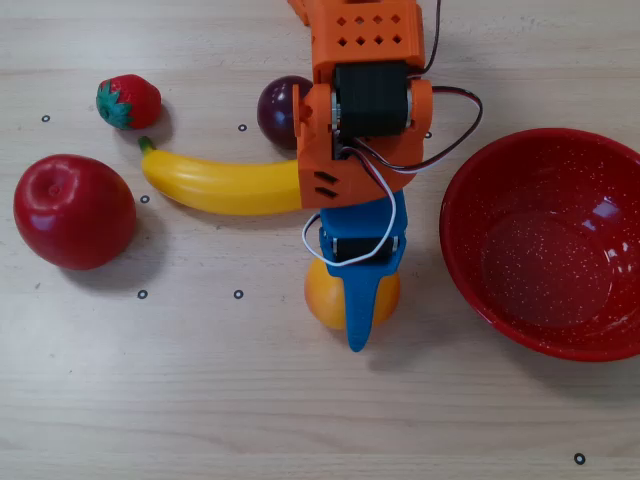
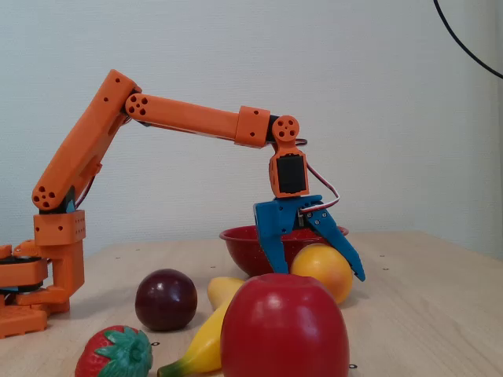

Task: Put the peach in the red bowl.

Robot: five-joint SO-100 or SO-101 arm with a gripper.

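Slippage is the risk: the tool (image 2: 318, 272) has its jaws around the peach (image 2: 322, 271) on the counter (image 1: 200, 400), pinching or nearly so. The fruit's smooth round skin could squirt free before reaching the bowl (image 1: 545, 245) beside it.

On the wooden table (image 1: 200, 400) we see 1 red apple (image 1: 74, 211), 1 banana (image 1: 222, 184), 1 strawberry (image 1: 128, 101) and 1 plum (image 1: 277, 110), each lying apart.
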